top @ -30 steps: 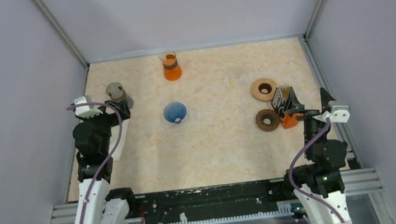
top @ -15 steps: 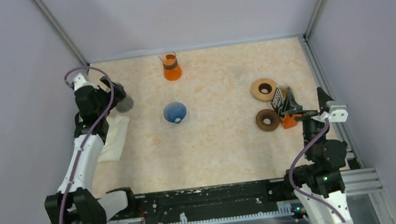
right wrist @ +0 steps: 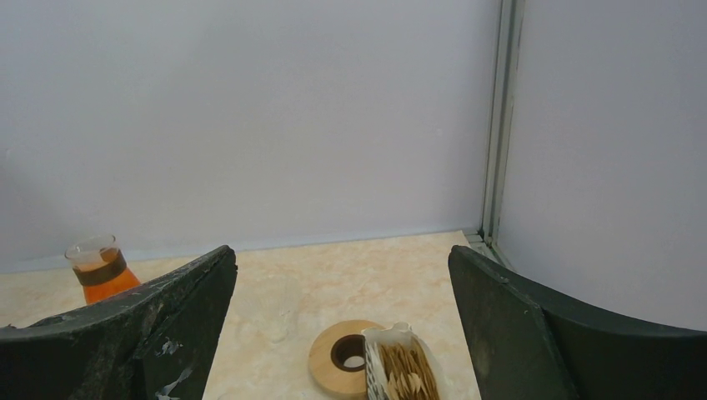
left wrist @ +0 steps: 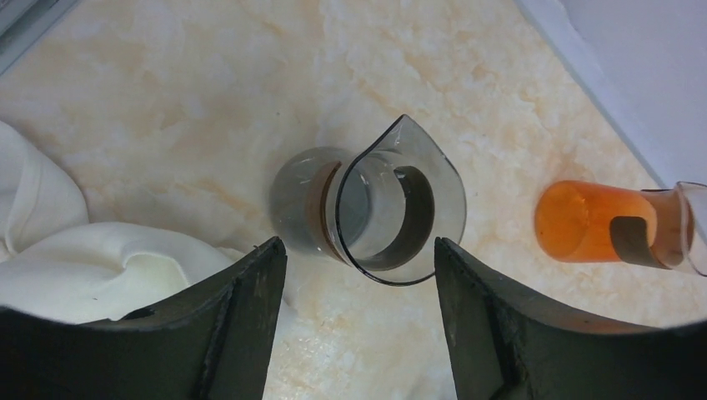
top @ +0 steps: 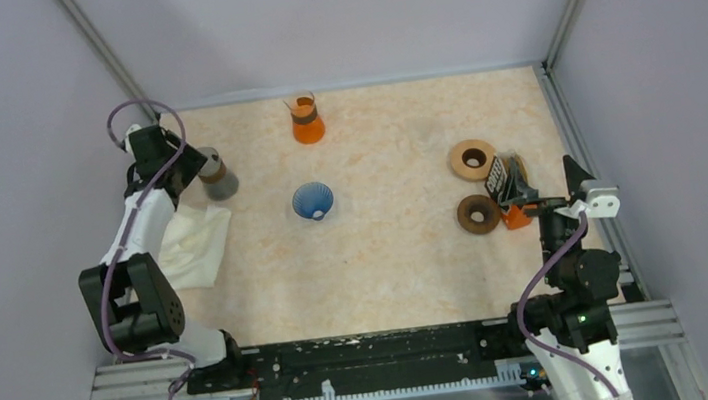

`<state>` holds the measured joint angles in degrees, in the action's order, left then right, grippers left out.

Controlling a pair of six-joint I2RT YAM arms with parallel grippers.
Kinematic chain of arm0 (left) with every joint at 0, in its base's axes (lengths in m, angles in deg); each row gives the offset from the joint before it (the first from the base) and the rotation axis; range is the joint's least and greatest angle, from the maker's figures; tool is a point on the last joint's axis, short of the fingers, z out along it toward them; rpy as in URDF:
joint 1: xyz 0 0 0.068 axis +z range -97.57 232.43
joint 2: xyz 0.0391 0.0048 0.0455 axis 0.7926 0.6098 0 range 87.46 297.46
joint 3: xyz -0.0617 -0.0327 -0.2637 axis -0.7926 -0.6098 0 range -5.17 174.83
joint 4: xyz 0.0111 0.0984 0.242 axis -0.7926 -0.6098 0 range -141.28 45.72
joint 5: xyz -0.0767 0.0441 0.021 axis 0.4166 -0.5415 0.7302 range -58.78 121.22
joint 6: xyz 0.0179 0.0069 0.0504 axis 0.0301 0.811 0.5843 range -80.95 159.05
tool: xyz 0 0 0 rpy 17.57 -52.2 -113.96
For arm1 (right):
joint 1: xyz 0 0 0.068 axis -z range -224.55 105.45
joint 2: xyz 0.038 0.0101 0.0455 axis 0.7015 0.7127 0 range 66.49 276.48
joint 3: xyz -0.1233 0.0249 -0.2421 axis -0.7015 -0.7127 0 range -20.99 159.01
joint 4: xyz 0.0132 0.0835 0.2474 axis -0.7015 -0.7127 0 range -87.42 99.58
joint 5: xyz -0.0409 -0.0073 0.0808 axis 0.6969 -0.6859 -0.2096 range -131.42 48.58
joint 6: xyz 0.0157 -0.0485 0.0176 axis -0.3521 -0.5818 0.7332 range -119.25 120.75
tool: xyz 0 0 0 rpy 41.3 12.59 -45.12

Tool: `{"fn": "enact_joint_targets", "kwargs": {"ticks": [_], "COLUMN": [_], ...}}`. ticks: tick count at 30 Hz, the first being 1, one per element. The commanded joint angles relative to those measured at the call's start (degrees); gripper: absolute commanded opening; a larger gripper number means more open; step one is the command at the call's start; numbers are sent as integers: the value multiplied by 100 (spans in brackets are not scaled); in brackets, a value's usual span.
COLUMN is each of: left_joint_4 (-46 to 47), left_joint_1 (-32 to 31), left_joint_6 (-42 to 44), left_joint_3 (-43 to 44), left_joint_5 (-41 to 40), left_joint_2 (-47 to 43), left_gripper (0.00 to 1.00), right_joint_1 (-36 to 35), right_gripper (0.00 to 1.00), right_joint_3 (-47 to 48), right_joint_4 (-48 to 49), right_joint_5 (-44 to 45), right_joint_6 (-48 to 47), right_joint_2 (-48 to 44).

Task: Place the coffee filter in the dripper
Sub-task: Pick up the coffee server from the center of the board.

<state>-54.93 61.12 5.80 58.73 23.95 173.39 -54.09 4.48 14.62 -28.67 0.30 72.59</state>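
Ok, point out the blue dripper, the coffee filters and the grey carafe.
blue dripper [top: 313,201]: top view, inner cone.
coffee filters [right wrist: 406,372]: right wrist view, paper edges.
grey carafe [left wrist: 371,204]: left wrist view, open mouth.

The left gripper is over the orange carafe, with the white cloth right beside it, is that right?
No. The left gripper is over the grey carafe, not the orange carafe, which stands apart. The white cloth does lie beside it, as the left wrist view shows.

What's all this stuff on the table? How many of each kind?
Glass jugs: 2, orange jug, grey jug
Wooden rings: 2, light ring, dark ring
Blue dripper: 1
Filter holder: 1
White cloth: 1
Total: 7
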Motion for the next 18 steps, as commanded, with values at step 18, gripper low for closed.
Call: {"fn": "enact_joint_targets", "kwargs": {"ticks": [18], "left_joint_4": [-553], "left_joint_1": [39], "left_joint_6": [473], "left_joint_3": [1005], "left_joint_5": [371], "left_joint_2": [1240], "left_gripper": [40], "right_joint_1": [-118], "right_gripper": [99], "right_joint_3": [34], "right_joint_4": [140], "right_joint_5": [67], "right_joint_6": [-65], "right_joint_2": [18]}}
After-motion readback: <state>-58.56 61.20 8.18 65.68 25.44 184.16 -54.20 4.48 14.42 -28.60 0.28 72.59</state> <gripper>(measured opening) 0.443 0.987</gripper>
